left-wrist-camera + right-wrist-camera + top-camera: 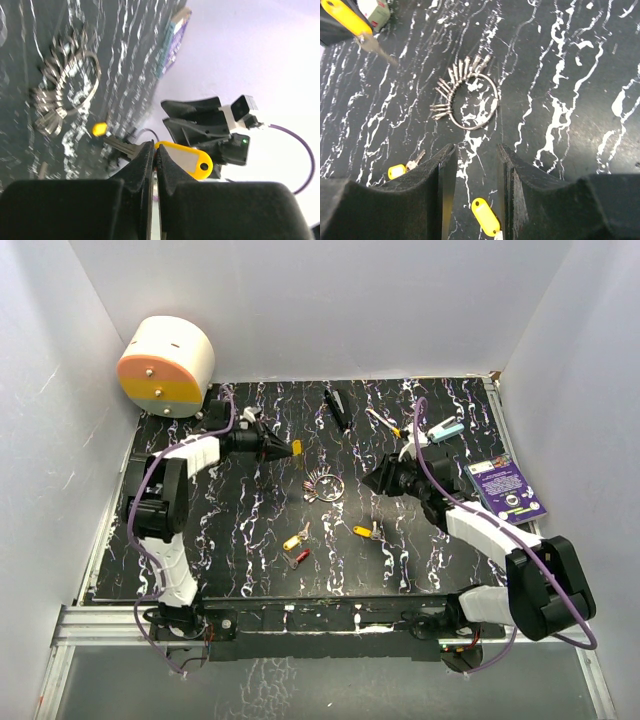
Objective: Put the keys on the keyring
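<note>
The keyring (326, 485), a thin silver ring with a fan of plain silver keys, lies on the black marbled table. My left gripper (277, 447) hovers to its left, shut on a yellow-headed key (296, 448); in the left wrist view the jaws (156, 147) pinch that key (186, 159) just where head meets blade. My right gripper (376, 480) is open and empty to the right of the ring; its wrist view shows the keyring (470, 95) ahead of the jaws (476, 150). A yellow key (292, 540), a red key (299, 556) and another yellow key (364, 532) lie nearer.
A black pen-like tool (338, 408) and a yellow-handled white stick (383, 422) lie at the back. A purple booklet (508, 490) lies at the right edge. A white and orange round device (167, 365) stands at the back left corner. White walls enclose the table.
</note>
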